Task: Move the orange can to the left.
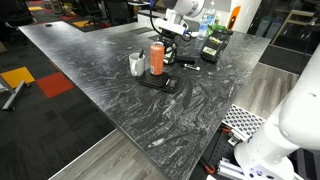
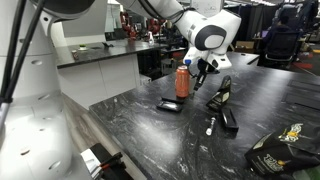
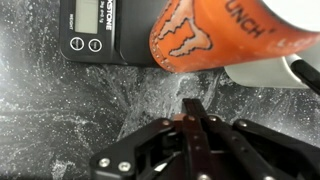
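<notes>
Orange can [image 1: 157, 57]: upright on a black scale, long axis vertical, silvery top up. Just beside it, a white mug [image 1: 137, 64]; touching or barely apart, cannot tell. Under the can, flat on the table, the black scale [image 1: 158, 83].

From the wrist: can [image 3: 215, 35] ahead of the gripper [image 3: 195, 104], up and a little to the right of the fingertips, clearly apart from them, with bare table between. Jaws pressed together, holding nothing; judged to need opening wide before any grasp around the can's sides. Only one arm here, so no choice of reach. In an exterior view, gripper [image 2: 203, 74] hanging just beside the can [image 2: 183, 81].

Cut off at the wrist view's upper edge: the can's upper part. Only partly shown there: a pale shape [image 3: 262, 76] beside the can, likely the mug. Too small to make out in the first exterior view: the fingertips themselves.
</notes>
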Tool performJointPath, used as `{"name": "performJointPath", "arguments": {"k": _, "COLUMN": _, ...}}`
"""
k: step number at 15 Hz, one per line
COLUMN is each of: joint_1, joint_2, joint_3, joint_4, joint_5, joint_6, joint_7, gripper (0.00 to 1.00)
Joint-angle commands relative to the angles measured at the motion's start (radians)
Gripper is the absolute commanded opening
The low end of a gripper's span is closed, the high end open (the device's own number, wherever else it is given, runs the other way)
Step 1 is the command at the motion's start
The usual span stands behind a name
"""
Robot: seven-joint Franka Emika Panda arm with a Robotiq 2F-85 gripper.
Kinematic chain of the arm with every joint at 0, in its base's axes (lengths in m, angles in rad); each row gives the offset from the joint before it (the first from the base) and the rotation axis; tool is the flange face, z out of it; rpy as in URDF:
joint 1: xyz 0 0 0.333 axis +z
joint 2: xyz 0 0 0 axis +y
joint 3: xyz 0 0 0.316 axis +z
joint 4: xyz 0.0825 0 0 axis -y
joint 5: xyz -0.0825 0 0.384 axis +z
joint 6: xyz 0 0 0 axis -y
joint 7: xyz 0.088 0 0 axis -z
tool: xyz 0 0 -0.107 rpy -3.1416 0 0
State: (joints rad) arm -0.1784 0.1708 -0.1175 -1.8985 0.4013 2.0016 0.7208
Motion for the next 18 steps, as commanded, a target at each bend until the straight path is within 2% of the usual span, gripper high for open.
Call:
{"name": "performJointPath", "arguments": {"k": 1, "joint_1": 0.011, "joint_2": 0.019, "joint_3": -0.012, "joint_4": 0.004, "joint_5": 0.03, "joint_6": -0.023, "joint_7": 0.006, "gripper": 0.0}}
{"name": "performJointPath", "arguments": {"k": 11, "joint_1": 0.025, "joint_2": 0.066, "joint_3": -0.003, "joint_4": 0.023, "joint_5": 0.065, "joint_6": -0.118, "joint_7": -0.004, "gripper": 0.0}}
{"name": "performJointPath", "arguments": {"k": 18, "joint_1": 0.033, "joint_2": 0.082, "joint_3": -0.003, "joint_4": 0.032, "joint_5": 0.075, "joint_6": -0.137, "joint_7": -0.005, "gripper": 0.0}}
